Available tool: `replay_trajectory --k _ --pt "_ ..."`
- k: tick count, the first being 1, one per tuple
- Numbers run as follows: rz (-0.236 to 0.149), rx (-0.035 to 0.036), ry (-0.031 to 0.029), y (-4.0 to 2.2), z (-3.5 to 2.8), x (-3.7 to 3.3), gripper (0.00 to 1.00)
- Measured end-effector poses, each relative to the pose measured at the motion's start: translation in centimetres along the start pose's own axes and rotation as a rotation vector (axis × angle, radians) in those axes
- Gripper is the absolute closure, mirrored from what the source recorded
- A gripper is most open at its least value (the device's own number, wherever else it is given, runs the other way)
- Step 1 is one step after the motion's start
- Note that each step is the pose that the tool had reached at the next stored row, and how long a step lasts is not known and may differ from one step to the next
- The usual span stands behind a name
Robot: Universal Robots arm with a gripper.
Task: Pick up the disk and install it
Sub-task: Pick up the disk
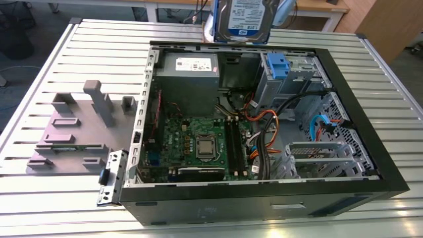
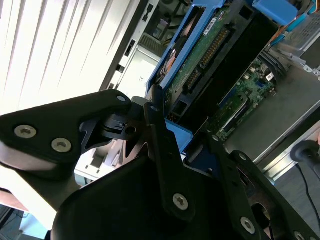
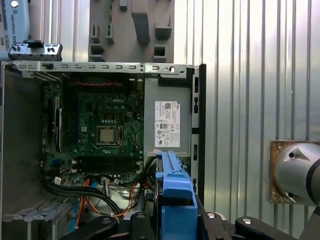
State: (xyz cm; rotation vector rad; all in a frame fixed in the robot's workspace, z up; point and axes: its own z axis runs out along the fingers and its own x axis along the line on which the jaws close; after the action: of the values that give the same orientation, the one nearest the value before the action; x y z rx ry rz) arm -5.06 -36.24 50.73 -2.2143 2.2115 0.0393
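The disk, a silver drive with a white-and-blue label in a blue carrier, hangs upright in the air above the far edge of the open computer case. In the second wrist view my gripper is shut on the disk, with one black finger on each side of the blue carrier; the green circuit side and the connector face the camera. In the first wrist view the carrier's blue edge stands between the fingers, above the case interior.
Inside the case are the grey power supply, the motherboard, loose cables and a grey drive cage with a blue latch. A grey fixture plate lies on the slatted table at the exterior view's left.
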Motion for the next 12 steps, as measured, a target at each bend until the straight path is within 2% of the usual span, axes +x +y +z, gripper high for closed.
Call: replay_trajectory --k 12 --pt "0.000 0.0000 0.0000 -0.49 -0.01 0.00 0.63"
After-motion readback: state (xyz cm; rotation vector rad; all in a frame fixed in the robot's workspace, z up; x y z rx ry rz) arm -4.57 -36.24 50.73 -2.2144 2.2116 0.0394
